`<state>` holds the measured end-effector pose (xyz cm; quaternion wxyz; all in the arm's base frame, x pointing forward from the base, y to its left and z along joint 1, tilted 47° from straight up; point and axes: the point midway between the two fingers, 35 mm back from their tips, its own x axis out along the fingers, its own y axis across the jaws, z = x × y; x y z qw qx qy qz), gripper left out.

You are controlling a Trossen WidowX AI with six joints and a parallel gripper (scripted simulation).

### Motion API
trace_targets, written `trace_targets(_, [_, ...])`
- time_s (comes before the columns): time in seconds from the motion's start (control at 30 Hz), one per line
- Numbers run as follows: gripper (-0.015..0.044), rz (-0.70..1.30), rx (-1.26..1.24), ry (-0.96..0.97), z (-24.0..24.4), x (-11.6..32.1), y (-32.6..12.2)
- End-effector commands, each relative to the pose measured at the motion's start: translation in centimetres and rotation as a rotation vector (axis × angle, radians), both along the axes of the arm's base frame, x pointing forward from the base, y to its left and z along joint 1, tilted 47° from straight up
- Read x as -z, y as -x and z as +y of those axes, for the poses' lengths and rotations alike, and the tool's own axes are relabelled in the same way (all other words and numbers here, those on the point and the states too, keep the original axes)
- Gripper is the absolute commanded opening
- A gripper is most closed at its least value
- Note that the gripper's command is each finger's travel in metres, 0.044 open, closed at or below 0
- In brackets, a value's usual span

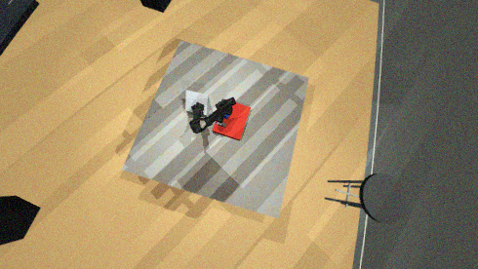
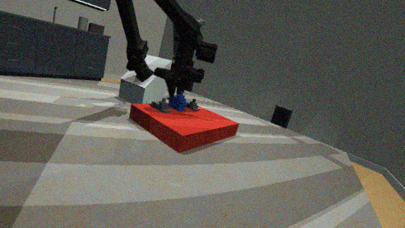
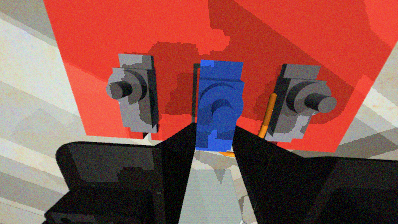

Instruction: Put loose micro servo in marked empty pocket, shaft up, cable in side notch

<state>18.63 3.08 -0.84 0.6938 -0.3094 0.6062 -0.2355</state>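
The blue micro servo is held upright between the fingers of my gripper, its round output shaft facing up toward the wrist camera. It stands at the near edge of the red deck, between two grey servos. A thin dark strip of the pocket shows along its left side; the servo covers the rest. Orange cable shows at its lower end, and an orange strip stands to its right. Whether both ears lie flat on the deck is not clear.
One grey servo is left of the blue one and another grey servo is right, both close to the fingers. A pale grey angular block stands behind the deck, beside the arm.
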Motion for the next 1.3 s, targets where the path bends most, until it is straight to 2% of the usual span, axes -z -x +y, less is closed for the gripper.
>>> trace_targets(0.0, [0.0000,-0.016,-0.005,0.004,-0.29,0.21,-0.42])
trace_targets(1.27, [0.0000,-0.016,-0.005,0.004,-1.26,1.14,-0.64])
